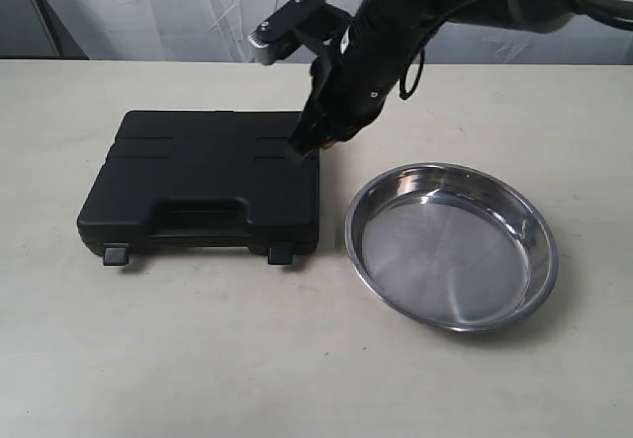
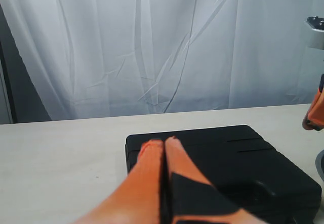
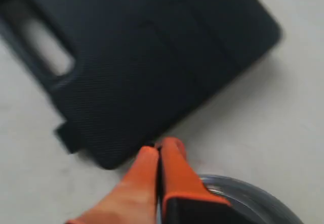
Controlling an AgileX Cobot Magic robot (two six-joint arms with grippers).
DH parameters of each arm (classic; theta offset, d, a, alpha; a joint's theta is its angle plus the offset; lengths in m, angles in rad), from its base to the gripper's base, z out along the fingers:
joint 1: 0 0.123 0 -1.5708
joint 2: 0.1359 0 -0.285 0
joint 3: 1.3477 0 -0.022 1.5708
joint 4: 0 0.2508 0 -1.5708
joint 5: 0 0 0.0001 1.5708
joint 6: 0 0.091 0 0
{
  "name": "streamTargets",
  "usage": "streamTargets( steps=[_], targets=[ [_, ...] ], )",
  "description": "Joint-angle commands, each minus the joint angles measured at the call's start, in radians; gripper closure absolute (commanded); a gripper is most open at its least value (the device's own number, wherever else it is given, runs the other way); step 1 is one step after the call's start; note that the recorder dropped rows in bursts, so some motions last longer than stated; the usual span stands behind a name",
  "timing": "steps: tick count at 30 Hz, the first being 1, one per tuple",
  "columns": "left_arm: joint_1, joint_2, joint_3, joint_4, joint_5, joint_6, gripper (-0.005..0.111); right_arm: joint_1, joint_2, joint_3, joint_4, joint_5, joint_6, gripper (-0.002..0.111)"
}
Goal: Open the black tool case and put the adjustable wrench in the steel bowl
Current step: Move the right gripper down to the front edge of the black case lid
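The black tool case (image 1: 208, 176) lies flat and closed on the table, handle toward the front, with two latches (image 1: 280, 256) sticking out at its front edge. The adjustable wrench is hidden from view. The steel bowl (image 1: 450, 250) stands empty to the right of the case. My right gripper (image 1: 305, 147) is shut with nothing in it, its tips at the case's right side near the back; in the right wrist view the right gripper (image 3: 161, 145) hovers by a corner of the case (image 3: 136, 67), with the bowl (image 3: 248, 196) beside it. My left gripper (image 2: 163, 141) is shut and empty, short of the case (image 2: 223, 158).
A white curtain (image 1: 178, 8) hangs behind the beige table (image 1: 198, 359). The right arm (image 1: 396, 13) reaches down from the upper right over the back of the table. The left arm does not show in the exterior view.
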Motion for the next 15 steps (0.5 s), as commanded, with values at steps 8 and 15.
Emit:
streamTargets(
  steps=[8,15],
  targets=[
    [-0.007,-0.005,0.004,0.006,0.000,-0.001,0.107,0.182,0.205,-0.205,0.093,0.171,-0.127,0.109],
    [-0.007,-0.005,0.004,0.006,0.000,-0.001,0.107,0.233,0.353,-0.356,0.007,0.146,-0.056,0.109]
  ],
)
